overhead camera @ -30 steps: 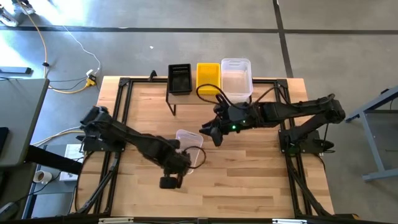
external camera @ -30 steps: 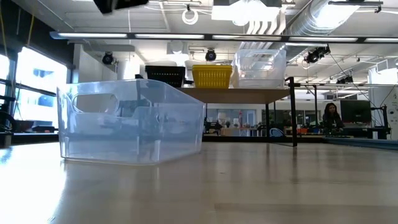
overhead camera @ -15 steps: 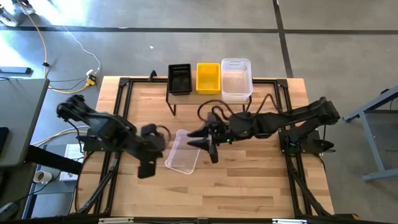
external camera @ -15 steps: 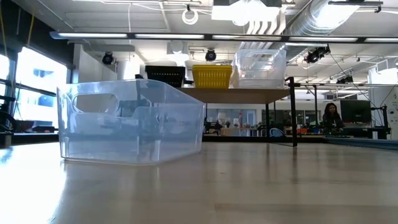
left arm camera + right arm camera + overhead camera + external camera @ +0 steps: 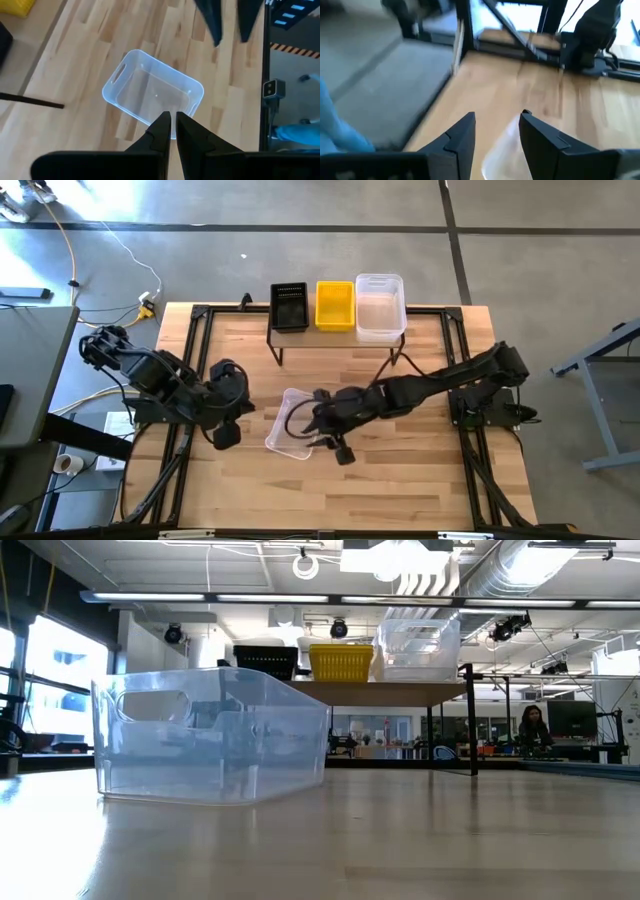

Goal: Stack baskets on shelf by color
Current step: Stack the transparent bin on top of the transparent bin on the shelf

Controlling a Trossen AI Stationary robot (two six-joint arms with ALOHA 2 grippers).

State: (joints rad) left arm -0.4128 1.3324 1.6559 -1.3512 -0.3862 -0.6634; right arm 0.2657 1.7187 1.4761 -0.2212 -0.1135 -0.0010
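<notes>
While the clear basket sits on the table in front of the shelf, the right gripper hovers spread over its near edge and the left gripper, fingers nearly touching, holds nothing beside it.

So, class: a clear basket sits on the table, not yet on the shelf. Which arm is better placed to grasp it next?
The right. Its gripper hangs over the clear basket with fingers open, while the left gripper, fingers shut, sits off to the side, away from the basket.
</notes>
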